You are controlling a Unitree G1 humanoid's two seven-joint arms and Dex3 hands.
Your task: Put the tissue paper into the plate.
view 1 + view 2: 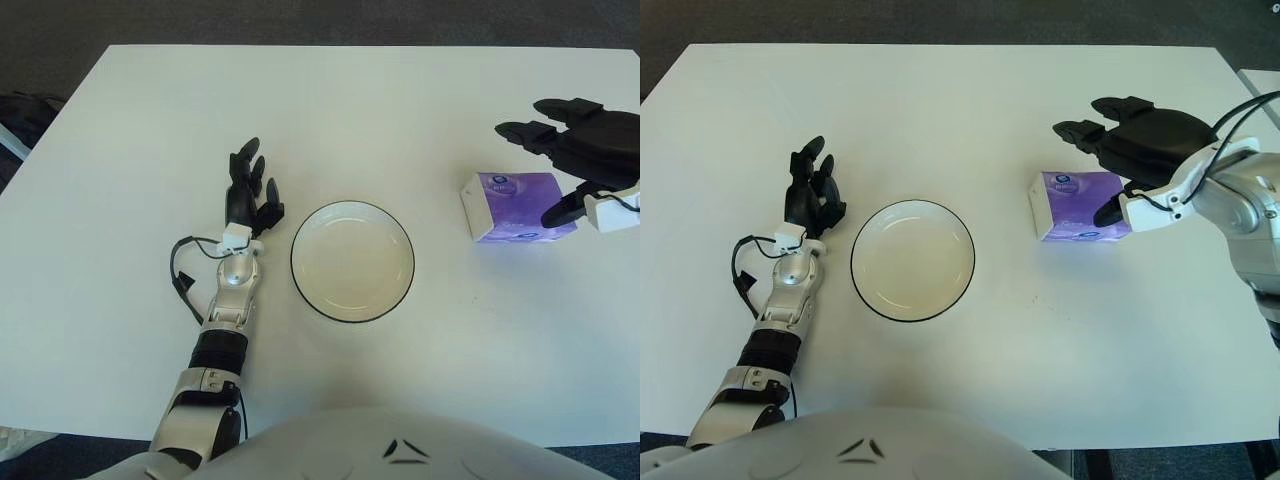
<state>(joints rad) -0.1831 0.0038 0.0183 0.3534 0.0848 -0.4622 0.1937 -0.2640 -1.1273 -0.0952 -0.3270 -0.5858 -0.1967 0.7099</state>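
Observation:
A purple tissue pack [515, 207] with a white end lies on the white table [330, 110], to the right of the plate. The plate [352, 261] is white with a dark rim and holds nothing. My right hand [1110, 165] hovers over the pack's right part, fingers spread above its far side and thumb by its near right corner, not closed on it. My left hand [250, 195] shows just left of the plate with its fingers relaxed and holding nothing.
A thin black cable [185, 280] loops beside my left wrist. The table's near edge runs just above my torso [400, 445] at the bottom of the view. Dark floor surrounds the table.

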